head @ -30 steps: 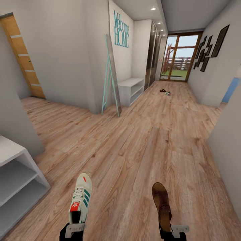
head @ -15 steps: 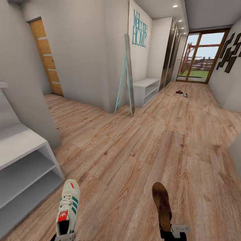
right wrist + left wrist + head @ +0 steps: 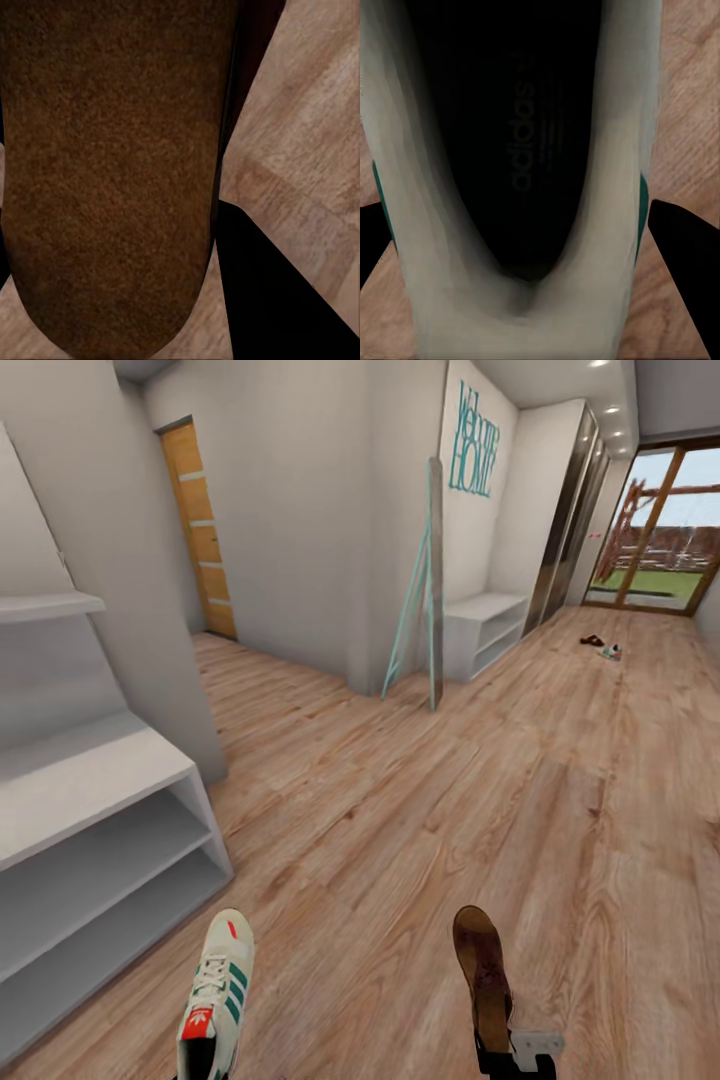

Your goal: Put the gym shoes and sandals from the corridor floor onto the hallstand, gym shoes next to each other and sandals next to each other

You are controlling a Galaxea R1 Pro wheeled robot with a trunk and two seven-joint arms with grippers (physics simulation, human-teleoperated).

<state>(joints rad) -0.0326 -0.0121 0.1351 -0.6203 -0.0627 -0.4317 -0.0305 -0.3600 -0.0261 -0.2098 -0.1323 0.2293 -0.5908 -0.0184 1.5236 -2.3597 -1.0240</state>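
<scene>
The gym shoe [image 3: 215,1010], cream with green side stripes and a red tongue label, was carried heel-first in the left gripper [image 3: 200,1060] at the head view's lower edge, toe pointing ahead, so it could be slid onto the hallstand [image 3: 95,830] just to that gripper's left. The hallstand was a pale grey bench with two open tiers and a wall shelf above. The right gripper [image 3: 512,1055] likewise held a brown sandal [image 3: 483,970] by its heel, toe forward above the wood-plank corridor floor [image 3: 430,810]. Well ahead of both grippers, near the glazed door, the other sandal [image 3: 592,641] and the other gym shoe [image 3: 611,652] lay on the floor, close together. A leaning mirror [image 3: 432,585] and a smaller white bench [image 3: 487,630] stood between. In the left wrist view, the shoe's [image 3: 521,180] dark, smooth insole ran between pale padded walls, with a black finger [image 3: 686,262] against its side, clamped on it. In the right wrist view, the sandal's [image 3: 112,165] grainy, suede-like brown surface with its rounded end lay against a black finger [image 3: 259,292], gripped firmly.
</scene>
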